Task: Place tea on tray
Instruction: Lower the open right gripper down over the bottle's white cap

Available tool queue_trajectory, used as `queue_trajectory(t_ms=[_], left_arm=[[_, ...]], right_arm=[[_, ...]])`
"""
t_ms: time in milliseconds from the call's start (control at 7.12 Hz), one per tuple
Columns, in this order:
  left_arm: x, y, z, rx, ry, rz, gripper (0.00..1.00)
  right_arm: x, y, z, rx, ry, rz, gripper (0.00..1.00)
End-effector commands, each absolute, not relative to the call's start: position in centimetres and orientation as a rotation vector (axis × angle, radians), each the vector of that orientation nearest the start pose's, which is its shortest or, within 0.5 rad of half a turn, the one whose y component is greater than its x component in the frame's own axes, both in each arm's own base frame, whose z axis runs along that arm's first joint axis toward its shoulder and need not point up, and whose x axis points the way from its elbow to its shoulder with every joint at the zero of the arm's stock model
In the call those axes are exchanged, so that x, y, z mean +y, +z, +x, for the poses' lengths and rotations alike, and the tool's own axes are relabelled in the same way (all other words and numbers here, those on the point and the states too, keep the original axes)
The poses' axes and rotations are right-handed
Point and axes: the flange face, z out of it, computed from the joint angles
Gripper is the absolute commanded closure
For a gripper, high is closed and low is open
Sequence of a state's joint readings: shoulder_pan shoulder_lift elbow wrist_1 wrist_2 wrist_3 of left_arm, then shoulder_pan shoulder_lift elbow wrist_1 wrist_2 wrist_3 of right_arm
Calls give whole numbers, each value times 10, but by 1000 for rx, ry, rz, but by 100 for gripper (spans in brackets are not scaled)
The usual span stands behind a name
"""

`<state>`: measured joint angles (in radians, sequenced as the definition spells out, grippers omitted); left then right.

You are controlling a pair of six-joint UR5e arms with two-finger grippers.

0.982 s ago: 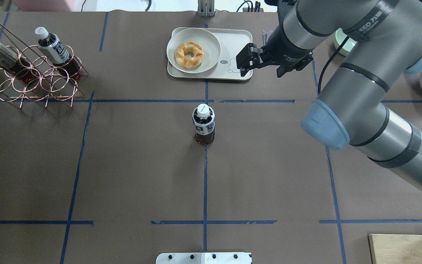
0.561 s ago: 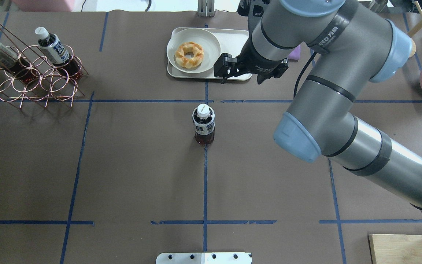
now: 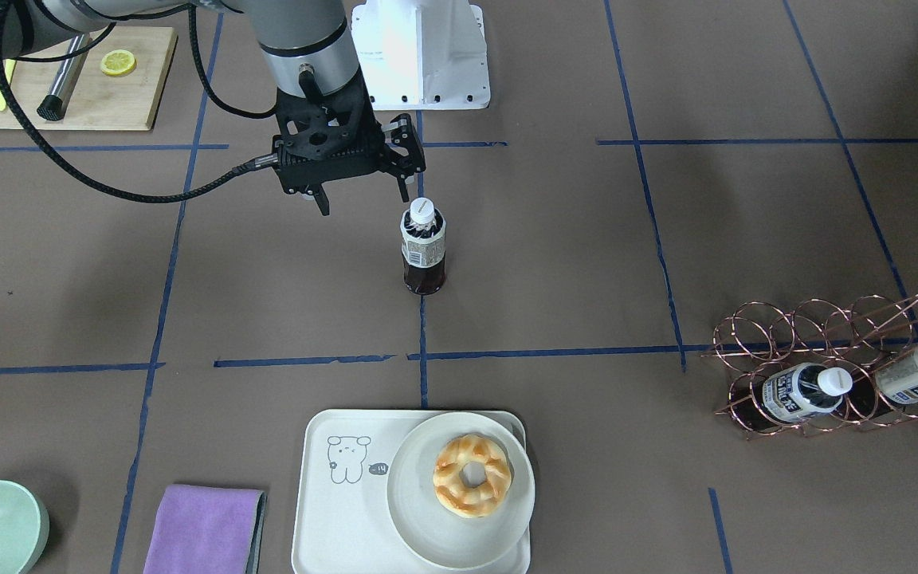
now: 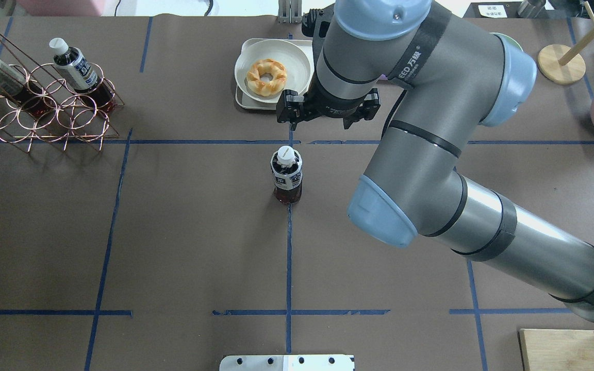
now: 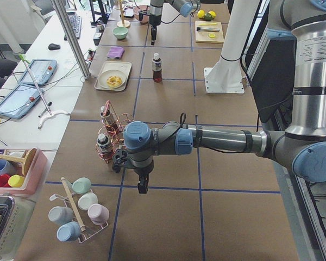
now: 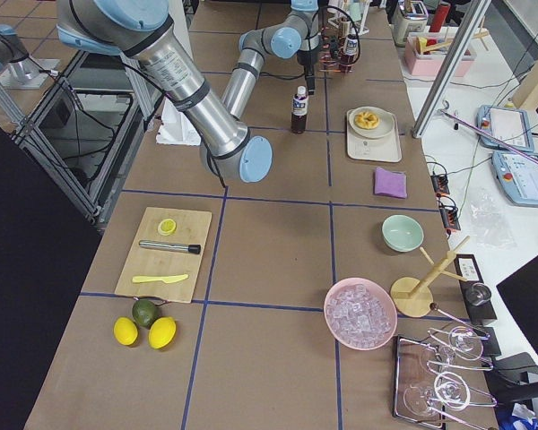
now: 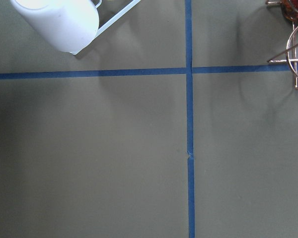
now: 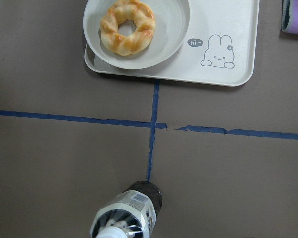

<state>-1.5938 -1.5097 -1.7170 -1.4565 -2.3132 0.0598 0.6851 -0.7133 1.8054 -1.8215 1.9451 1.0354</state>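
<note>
While the tea [image 3: 424,247] is left standing at mid-frame in the front-facing view, on a blue tape line, the right gripper [image 3: 364,199] is poised just upper left of its cap, fingers spread and empty. For a sound grasp, the jaws should be centred on the bottle and lowered around its labelled body. Its long axis is vertical, white cap upward. The tray [image 3: 331,510] is seen at lower centre, well apart. The left gripper [image 5: 131,176] is open and empty.
</note>
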Motion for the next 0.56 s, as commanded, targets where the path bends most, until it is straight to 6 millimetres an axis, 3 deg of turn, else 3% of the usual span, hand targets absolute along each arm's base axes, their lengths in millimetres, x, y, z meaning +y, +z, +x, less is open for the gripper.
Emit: queue_trajectory(t_ms=[0,421], left_arm=[[-461,629,-77,743,25,4,0],[-461,630,-77,743,24,2,0]], right_arm=[[-486,64,-461,-856,-23,189,1],[-478,63,-481,-827,-41,169,2]])
